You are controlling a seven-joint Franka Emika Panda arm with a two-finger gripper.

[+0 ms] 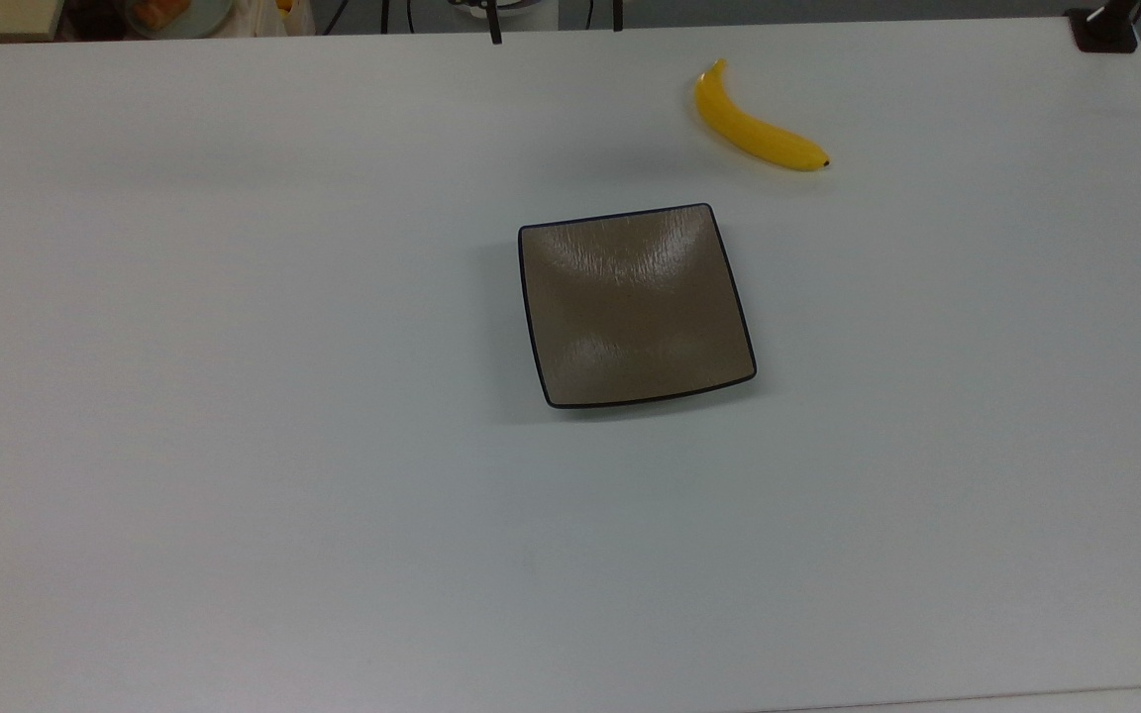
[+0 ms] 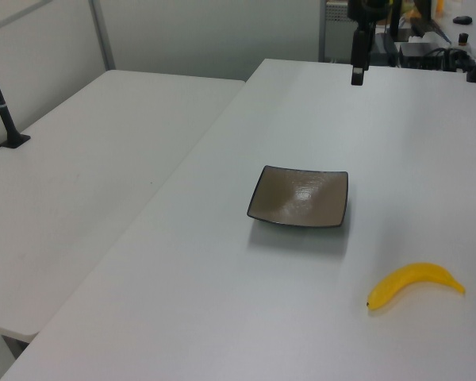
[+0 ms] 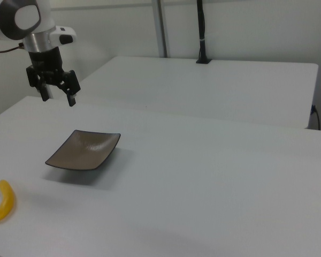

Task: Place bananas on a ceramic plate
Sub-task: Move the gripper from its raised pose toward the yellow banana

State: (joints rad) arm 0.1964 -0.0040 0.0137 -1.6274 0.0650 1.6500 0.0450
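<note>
The bananas are one glossy yellow banana [image 1: 754, 129] lying on the white table, apart from the plate, toward the top view's upper right; it also lies at the left view's lower right [image 2: 416, 282] and the right view's lower left [image 3: 4, 202]. The ceramic plate [image 1: 635, 307], square and brown with a dark rim, sits mid-table and holds nothing [image 2: 300, 197] [image 3: 84, 149]. My gripper [image 3: 58, 99] hangs open and holds nothing, in the air beyond the plate at the right view's upper left, well away from the banana.
A second white table [image 3: 214, 80] adjoins this one. A black clamped post [image 3: 202, 32] stands at its far edge, and another clamp [image 1: 1105, 30] shows in the top view's upper right corner. Cluttered equipment [image 2: 428, 48] lines the left view's far end.
</note>
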